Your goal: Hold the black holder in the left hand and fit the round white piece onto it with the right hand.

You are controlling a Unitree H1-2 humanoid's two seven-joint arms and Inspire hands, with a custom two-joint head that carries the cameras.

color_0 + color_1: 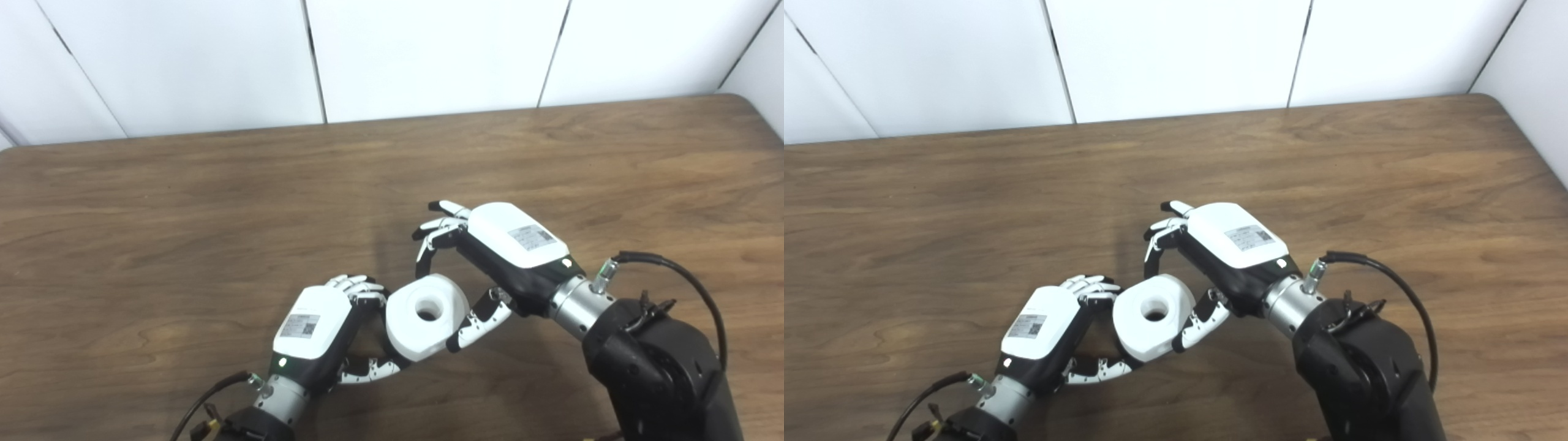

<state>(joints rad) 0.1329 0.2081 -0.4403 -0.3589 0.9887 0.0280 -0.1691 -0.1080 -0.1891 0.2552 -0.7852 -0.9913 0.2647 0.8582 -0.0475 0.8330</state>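
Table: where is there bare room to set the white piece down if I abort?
The table is bare along the wall, at far left and far right. It is crowded near the front centre, where the left hand and right hand meet around the round white piece.

The setting looks like a robotics lab or test bay. A bare wood-grain table [245,202] stands against plain white wall panels [429,55] split by dark seams, with no household furnishings around it.

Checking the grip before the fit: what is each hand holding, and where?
The right hand holds the round white piece by its rim, on its right; the left hand holds the black holder, behind the white piece's left side.
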